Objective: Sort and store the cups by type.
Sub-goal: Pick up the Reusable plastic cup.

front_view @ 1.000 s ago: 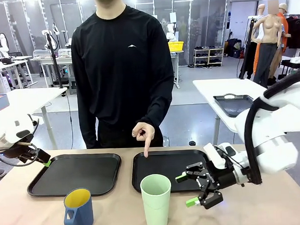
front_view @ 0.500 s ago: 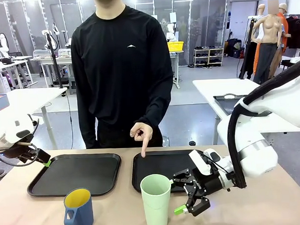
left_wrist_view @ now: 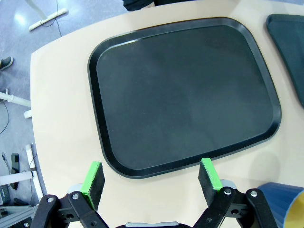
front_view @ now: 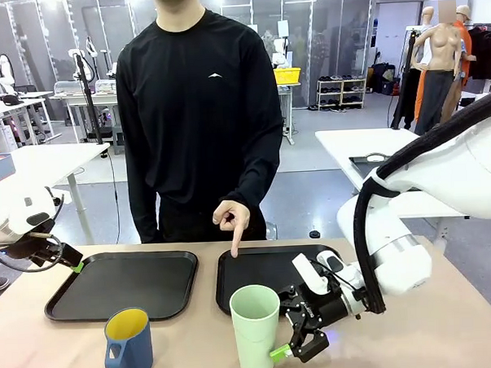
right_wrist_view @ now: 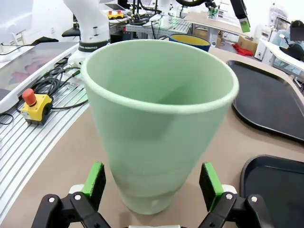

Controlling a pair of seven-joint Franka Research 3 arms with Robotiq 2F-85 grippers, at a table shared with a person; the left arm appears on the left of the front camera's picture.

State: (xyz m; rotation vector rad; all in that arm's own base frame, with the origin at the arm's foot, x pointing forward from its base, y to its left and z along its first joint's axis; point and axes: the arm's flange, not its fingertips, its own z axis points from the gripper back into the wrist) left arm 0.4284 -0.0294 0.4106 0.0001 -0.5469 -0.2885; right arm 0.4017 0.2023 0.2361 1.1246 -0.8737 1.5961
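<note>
The tall pale green cup (front_view: 256, 330) stands upright on the bare table (front_view: 439, 330), near the robot's edge and just in front of the right-hand black tray (front_view: 269, 268). The right gripper (front_view: 286, 327) lies low beside it on its right, jaws released. In the right wrist view the lower part of the cup (right_wrist_view: 159, 137) sits between the two green pads (right_wrist_view: 97, 178), with a strip of table visible on either side, so nothing is grasped. The dark blue mug (front_view: 128, 344) with the yellow inside stands upright to the left of the green cup, well apart from it, handle turned toward the robot, in front of the left-hand tray (front_view: 123, 283). Both trays lie side by side across the middle of the table. A person in a black top stands at the far side, one hand (front_view: 233, 217) pointing down with the forefinger at the far rim of the right-hand tray. The left gripper (front_view: 70, 263) hangs off the left end of the left-hand tray, its jaws spread wide and holding nothing. In its wrist view the left gripper (left_wrist_view: 152, 178) looks down on the tray (left_wrist_view: 185, 95), with the mug's rim (left_wrist_view: 280, 199) in the corner.
</note>
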